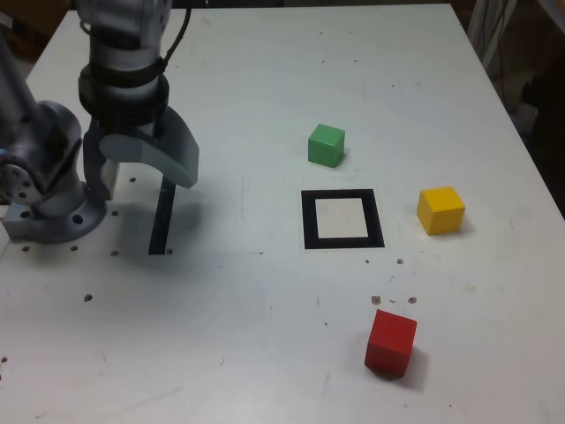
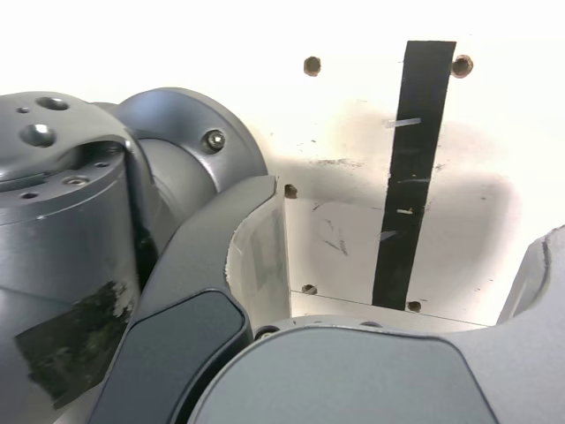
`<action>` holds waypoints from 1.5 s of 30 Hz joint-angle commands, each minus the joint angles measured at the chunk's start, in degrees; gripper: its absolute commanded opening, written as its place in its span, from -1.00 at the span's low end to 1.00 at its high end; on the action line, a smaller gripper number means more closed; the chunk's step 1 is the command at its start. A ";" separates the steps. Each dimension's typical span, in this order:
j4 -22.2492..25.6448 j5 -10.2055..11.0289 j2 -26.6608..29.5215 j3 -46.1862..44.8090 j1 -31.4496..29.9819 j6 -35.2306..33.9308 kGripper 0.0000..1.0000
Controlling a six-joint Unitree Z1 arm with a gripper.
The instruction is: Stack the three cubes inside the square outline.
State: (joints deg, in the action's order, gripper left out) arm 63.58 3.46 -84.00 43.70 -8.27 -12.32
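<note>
In the exterior view the green cube (image 1: 326,145) sits just beyond the square outline (image 1: 342,219), a black tape frame with a pale, bare centre. The yellow cube (image 1: 440,209) lies to the outline's right, and the red cube (image 1: 390,343) rests nearer the front, slightly right of it. My gripper (image 1: 141,175) hangs far to the exterior view's left, close to the arm's base, well away from all three cubes. Its jaws stand wide open with nothing between them. The wrist view shows the gripper (image 2: 397,256) over bare table, with no cube in sight.
A straight black tape strip (image 1: 161,219) lies on the white table (image 1: 265,353) under the gripper and shows between the jaws (image 2: 410,168). The arm's grey base (image 1: 44,190) is bolted at the exterior view's left edge. Small screw holes dot the table.
</note>
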 commanded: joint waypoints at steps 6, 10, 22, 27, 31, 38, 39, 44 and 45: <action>0.28 0.33 0.45 1.05 -0.22 0.34 0.91; 2.02 0.41 0.48 5.19 -2.70 0.07 0.90; 12.92 3.50 -15.60 36.78 -19.96 -1.46 0.87; 16.05 3.66 -22.51 47.62 -23.42 -0.59 0.87; 17.63 3.57 -26.19 53.95 -24.68 0.24 0.87; 18.57 3.19 -30.41 61.80 -25.77 1.38 0.88; 18.75 3.08 -31.27 62.97 -25.99 1.45 0.88; 20.31 2.81 -36.94 69.67 -27.07 1.60 0.88; 20.65 2.75 -38.08 70.79 -27.21 1.60 0.88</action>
State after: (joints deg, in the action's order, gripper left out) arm 83.91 6.30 -121.10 111.98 -35.35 -10.82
